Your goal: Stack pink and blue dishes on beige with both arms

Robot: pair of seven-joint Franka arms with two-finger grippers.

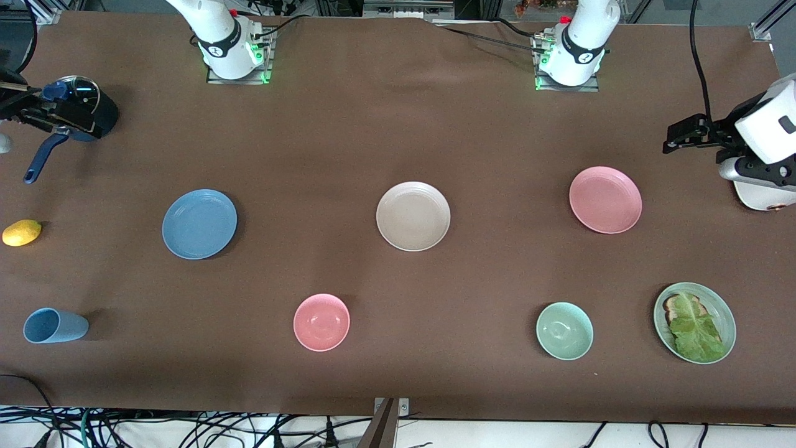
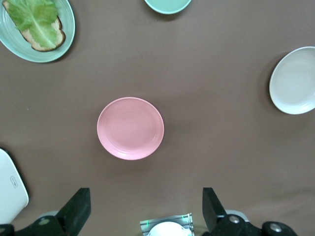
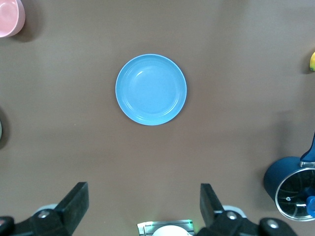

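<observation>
The beige plate (image 1: 413, 216) (image 2: 294, 80) lies at the table's middle. The blue plate (image 1: 199, 223) (image 3: 151, 89) lies toward the right arm's end and the pink plate (image 1: 605, 199) (image 2: 130, 128) toward the left arm's end. All three are bare and apart from one another. My left gripper (image 1: 681, 134) (image 2: 146, 211) hangs open and holds nothing, high over the table edge at its own end, well off the pink plate. My right gripper (image 1: 59, 117) (image 3: 142, 206) hangs open and holds nothing, high over the dark pot, well off the blue plate.
Nearer the front camera stand a blue cup (image 1: 55, 325), a pink bowl (image 1: 321, 322), a green bowl (image 1: 564, 330) and a green plate (image 1: 725, 311) with toast and lettuce. A lemon (image 1: 22, 232) and a lidded dark blue pot (image 1: 93, 109) sit at the right arm's end, a white object (image 1: 762, 196) at the left arm's.
</observation>
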